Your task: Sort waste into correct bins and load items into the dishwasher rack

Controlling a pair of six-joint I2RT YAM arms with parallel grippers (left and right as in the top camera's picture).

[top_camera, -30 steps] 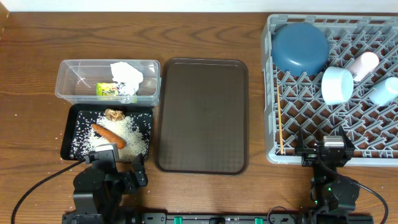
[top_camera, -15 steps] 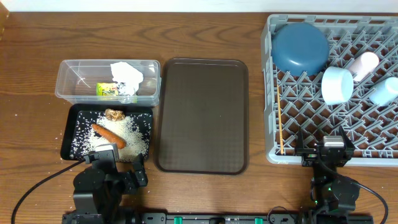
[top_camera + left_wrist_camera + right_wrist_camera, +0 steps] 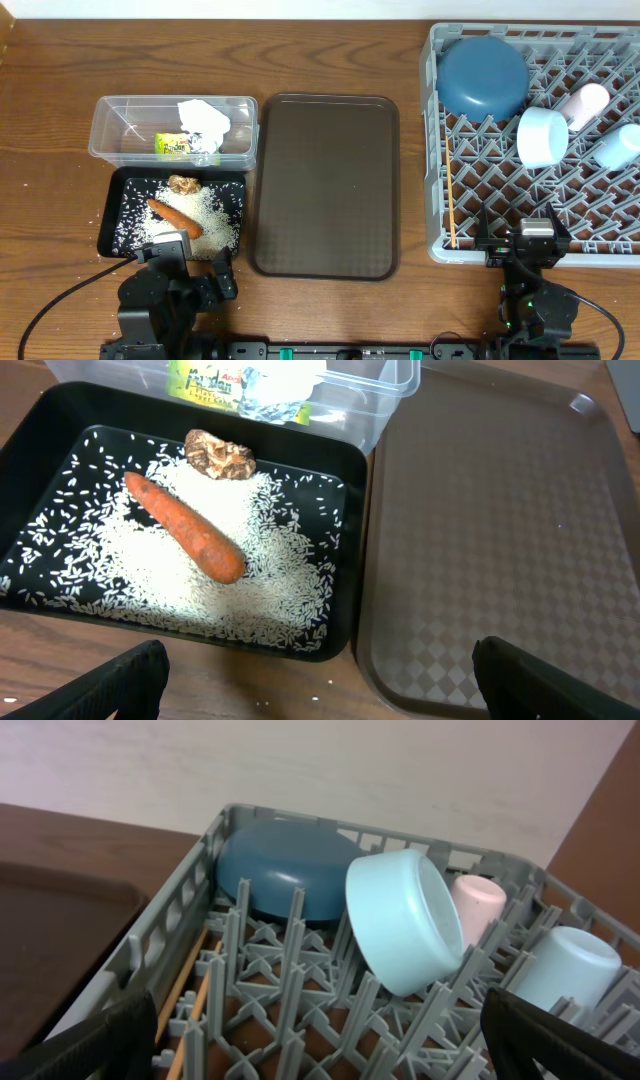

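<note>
Grey dishwasher rack [image 3: 437, 150], right of the brown serving tray [image 3: 325, 185], holds one dark-blue bowl [image 3: 483, 77], one pale bowl [image 3: 543, 136], one pink cup [image 3: 586, 104], one light-blue cup [image 3: 618, 146], plus chopsticks [image 3: 450, 205] along its tray-side wall, long axis running straight away from the right gripper [image 3: 522, 242], which sits spread to the right of them. Left of that tray: clear tub [image 3: 110, 130] with one napkin [image 3: 204, 120] and one wrapper [image 3: 173, 145]; black tray [image 3: 108, 215] with one carrot [image 3: 175, 217], one brown lump [image 3: 183, 184], rice [image 3: 215, 215], just ahead of the spread left gripper [image 3: 185, 265]. Nothing looks left to pick.

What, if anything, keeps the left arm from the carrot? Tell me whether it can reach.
Probably yes. The carrot lies uncovered on the rice in the black tray, just ahead of the open left gripper, with nothing between them.
</note>
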